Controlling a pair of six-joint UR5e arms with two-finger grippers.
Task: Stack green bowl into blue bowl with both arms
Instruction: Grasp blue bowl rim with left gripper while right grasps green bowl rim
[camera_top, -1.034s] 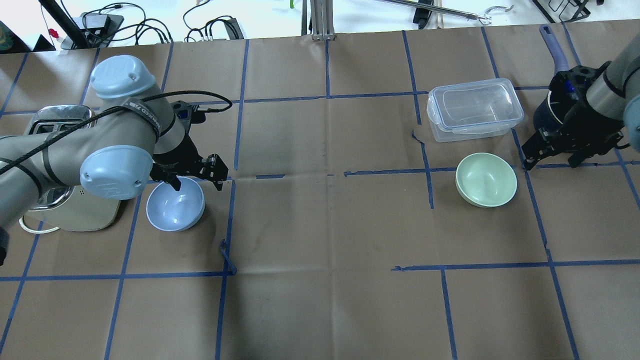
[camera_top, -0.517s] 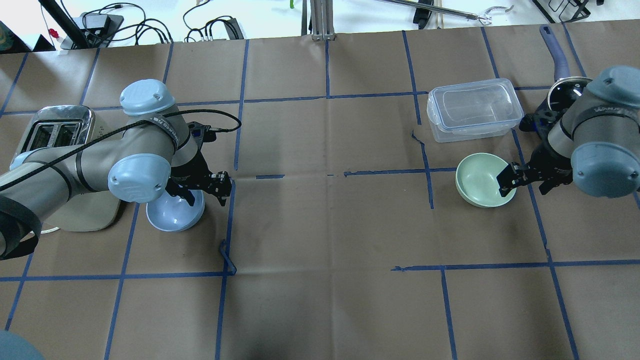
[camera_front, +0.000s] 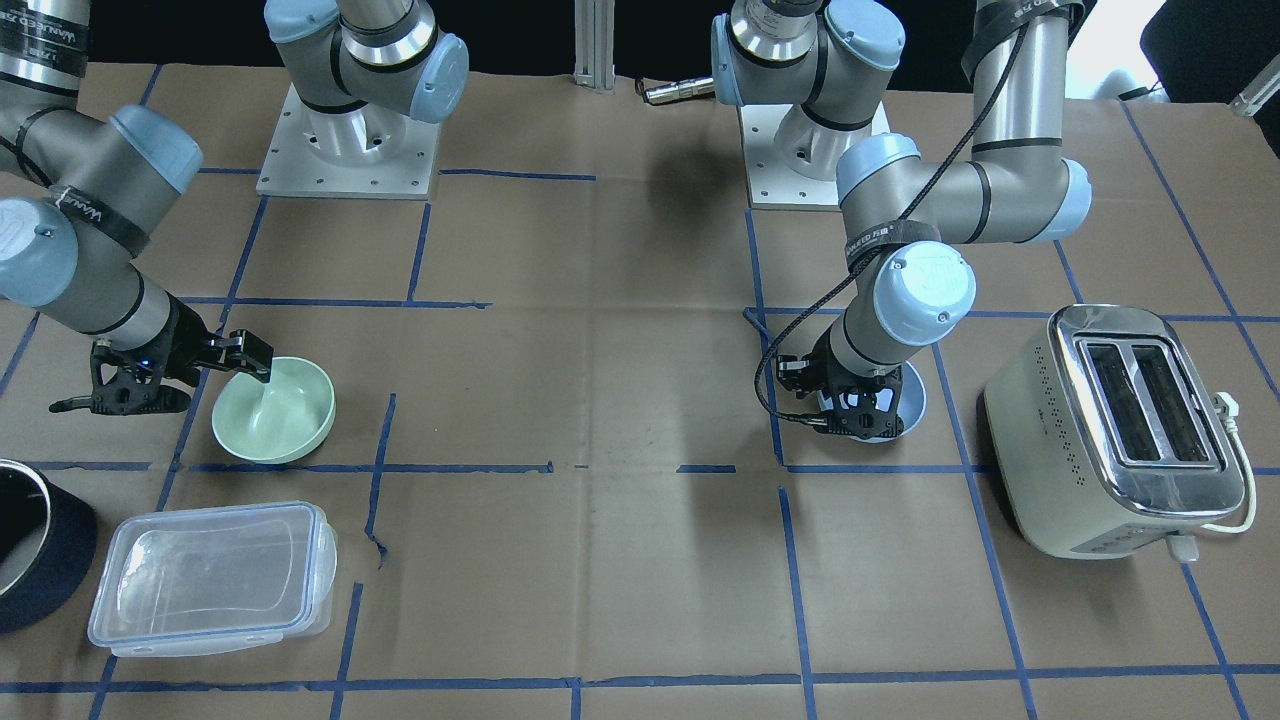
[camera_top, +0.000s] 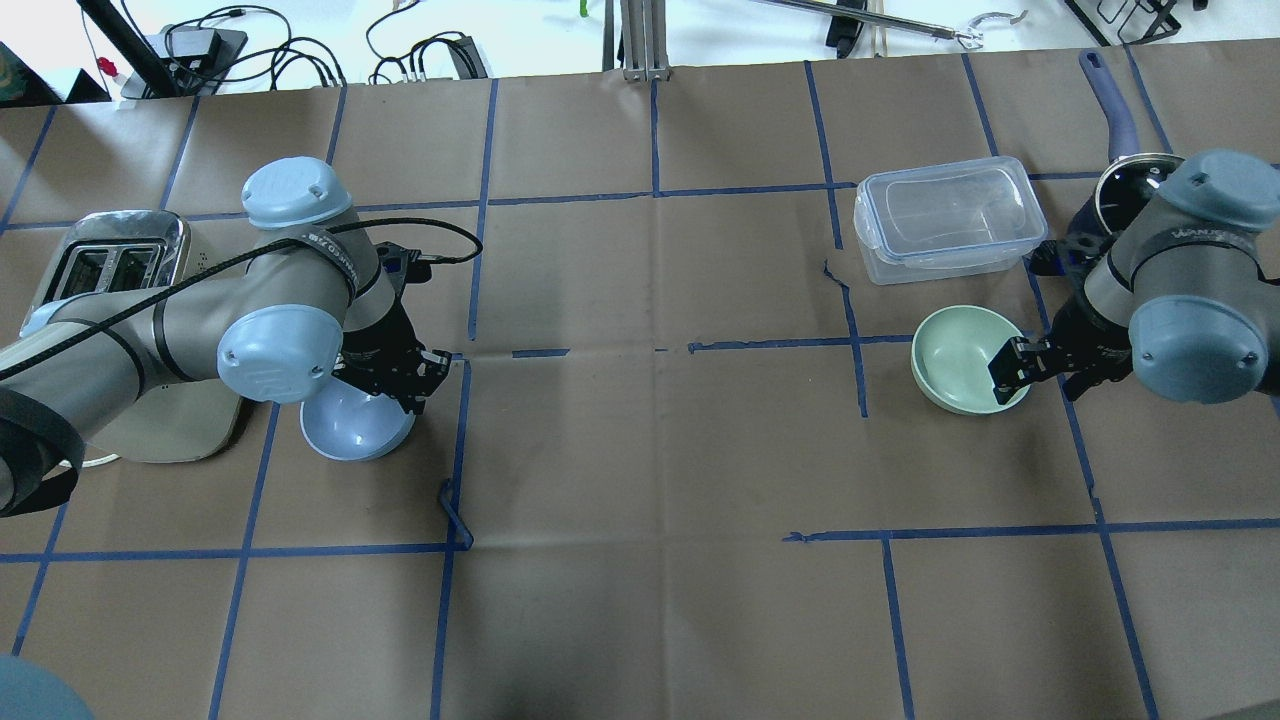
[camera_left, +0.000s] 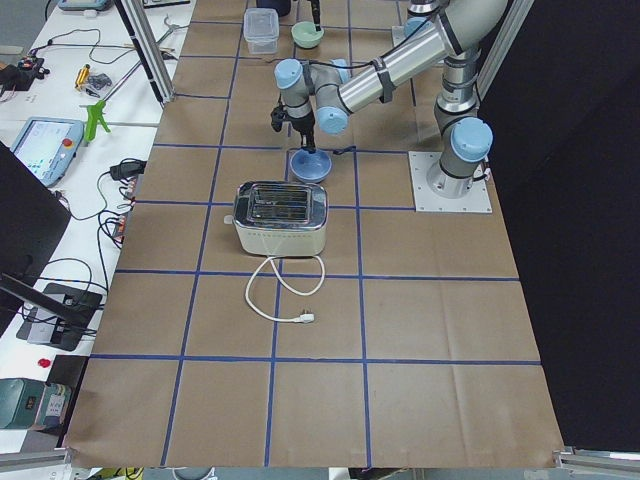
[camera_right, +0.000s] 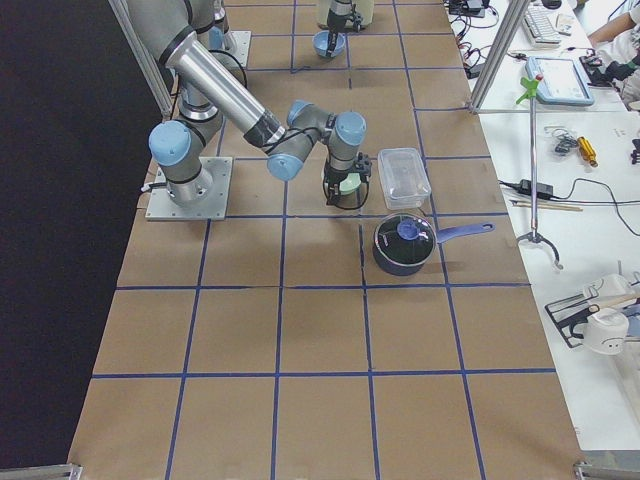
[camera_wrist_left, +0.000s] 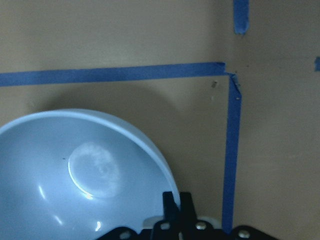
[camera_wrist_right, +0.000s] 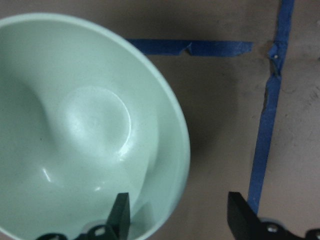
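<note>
The brown-paper surface (camera_top: 640, 450) with its blue tape grid fills my screens, and the two bowls sit well apart at opposite ends of it. The left arm (camera_top: 150, 340) reaches over the toaster's end, and the right arm (camera_top: 1180, 290) bends down at the other end.

The cream and chrome toaster (camera_front: 1120, 430) is the biggest item on my left side, its cord trailing off behind it. On the right side are the clear lidded container (camera_top: 945, 220) and the dark saucepan (camera_right: 403, 243) with its blue handle (the overhead view shows it half hidden by the right arm).

The green bowl (camera_top: 960, 350) sits upright on the paper just beside the container, on the side nearer the robot. The blue bowl (camera_top: 350, 430) is just beside the toaster, next to a tape corner. I can't tell whether its base lies flat.

The left gripper (camera_wrist_left: 179, 200) has its fingers pinched together on the blue bowl's rim, at the edge away from the toaster. The right gripper (camera_wrist_right: 177, 196) is spread wide across the green bowl's rim, one finger inside the bowl and the other outside over the paper, neither one clearly pressing the wall.
</note>
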